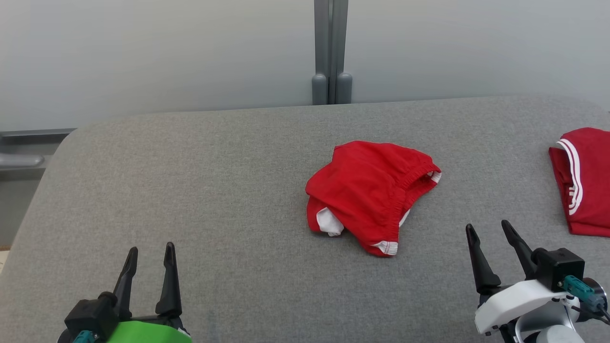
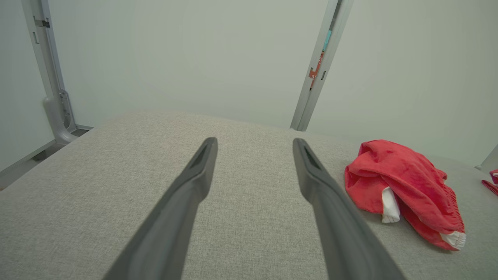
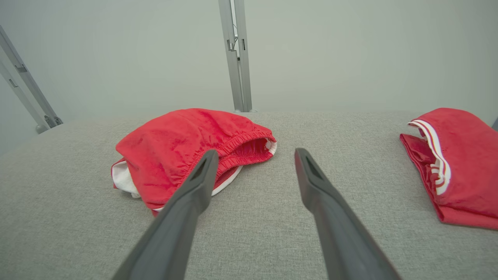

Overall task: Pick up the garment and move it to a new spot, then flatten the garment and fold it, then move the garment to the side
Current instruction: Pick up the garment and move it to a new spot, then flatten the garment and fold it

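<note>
On the grey padded table (image 1: 190, 190), a little right of centre: the red garment (image 1: 371, 190), bunched in a loose heap, with the elastic waistband turned toward the right. White trim and a scrap of white lining poke out along the near edge. Touched by neither tool.

Left gripper (image 1: 151, 247) at the lower left of the head view, over bare table. Jaws spread wide, nothing between them. Well apart from the garment (image 2: 404, 182), seen off to the right of the fingers in the left wrist view.

Right gripper (image 1: 488, 225) at the lower right, likewise spread wide and empty. Near the heap's near-right side, not touching it. In the right wrist view, the left finger (image 3: 194, 186) crosses the waistband edge of the garment (image 3: 183, 151) (an overlap of sight only; no contact to be made out).

At the table's far right: a second red garment (image 1: 588, 181) with white stripes, lying flatter and seemingly folded, cut off by the picture's edge, well apart from the heap. Behind the table, a pale wall (image 1: 143, 52) and a grey upright post (image 1: 330, 52).
</note>
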You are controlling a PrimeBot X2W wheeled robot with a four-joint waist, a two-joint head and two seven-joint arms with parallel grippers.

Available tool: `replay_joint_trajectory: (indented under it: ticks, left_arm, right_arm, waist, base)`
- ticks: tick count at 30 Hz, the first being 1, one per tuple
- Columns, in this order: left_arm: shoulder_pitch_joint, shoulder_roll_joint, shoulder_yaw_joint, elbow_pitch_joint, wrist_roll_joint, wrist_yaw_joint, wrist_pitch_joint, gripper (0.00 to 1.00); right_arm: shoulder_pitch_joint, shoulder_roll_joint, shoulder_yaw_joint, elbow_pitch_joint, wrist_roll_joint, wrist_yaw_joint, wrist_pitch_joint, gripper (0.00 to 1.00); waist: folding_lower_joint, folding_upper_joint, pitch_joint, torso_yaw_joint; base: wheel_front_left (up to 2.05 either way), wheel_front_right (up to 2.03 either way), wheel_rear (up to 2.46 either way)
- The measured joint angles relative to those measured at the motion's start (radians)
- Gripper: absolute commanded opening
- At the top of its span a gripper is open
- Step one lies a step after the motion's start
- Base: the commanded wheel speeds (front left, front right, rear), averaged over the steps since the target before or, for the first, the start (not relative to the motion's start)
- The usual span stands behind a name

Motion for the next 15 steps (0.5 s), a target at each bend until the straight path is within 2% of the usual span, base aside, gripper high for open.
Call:
replay_joint_trajectory:
  ticks: [15]
  left_arm:
    - [-0.001, -0.006, 0.002, 0.025, 0.015, -0.010, 0.000, 1.00]
  right_arm:
    - [0.003, 0.012, 0.011, 0.006, 0.000, 0.000, -0.003, 1.00]
  waist:
    - [0.0000, 0.0000, 0.001, -0.005]
  base:
    - [0.00, 0.00, 0.00]
